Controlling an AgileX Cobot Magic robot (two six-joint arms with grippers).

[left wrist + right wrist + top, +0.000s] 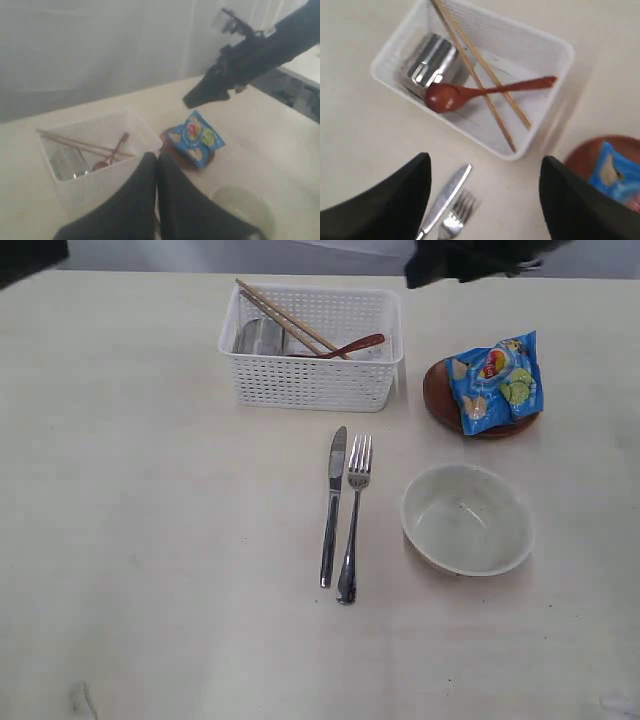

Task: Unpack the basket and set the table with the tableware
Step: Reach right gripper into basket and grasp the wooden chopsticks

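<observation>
1. the right fingers stand wide apart with nothing between them, hovering beside the white rectangular plastic basket with lattice sides. the left fingers are pressed together, empty, and held away from the work.
2. already out on the large pale beige table: the steel knife and steel fork lie side by side near the basket, and the pale round bowl stands beside the fork. the brown round plate sits next to the basket with a blue chip bag lying on it.
3. left in the basket: two wooden chopsticks, a reddish-brown wooden spoon crossing them, and a small steel cup on its side.
4. the spoon looks the likeliest next pick. i cannot tell which piece lies uppermost at the crossing, so any lift should be slow.
5. come straight down clear of the basket wall. close across the thin handle rather than along it, away from the chopsticks.
6. risk: a snagged chopstick could flick out or drag the light basket.
</observation>
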